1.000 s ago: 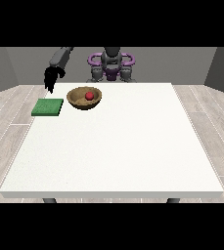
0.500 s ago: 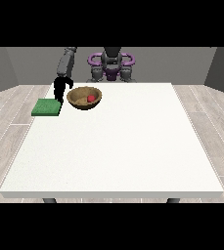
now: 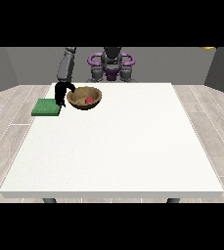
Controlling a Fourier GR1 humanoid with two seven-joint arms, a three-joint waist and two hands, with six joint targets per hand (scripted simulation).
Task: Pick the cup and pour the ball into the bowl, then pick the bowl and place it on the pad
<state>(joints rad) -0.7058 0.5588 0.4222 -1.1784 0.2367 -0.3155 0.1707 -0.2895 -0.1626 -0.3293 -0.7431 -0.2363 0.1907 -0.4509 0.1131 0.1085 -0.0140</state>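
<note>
A brown wooden bowl [image 3: 79, 101] stands at the table's far left and holds a red ball [image 3: 89, 100]. Left of it, at the table's edge, lies a flat green pad [image 3: 46, 107]. The black hand at the view's left [image 3: 61, 93] hangs low between the pad and the bowl, right at the bowl's left rim. Whether it touches the rim is unclear. Only a yellow sliver of the cup shows, at the view's top right edge. The other hand does not show.
The white table [image 3: 118, 146] stretches wide towards the camera and to the right. The robot's torso [image 3: 111, 66] stands behind the far edge. Its grey arm [image 3: 66, 68] comes down from above the bowl's left side.
The hand at the view's left has come down and moved right, from above the pad's far edge to the bowl's left rim. Bowl and pad have stayed put, but the ball has rolled towards the camera inside the bowl.
</note>
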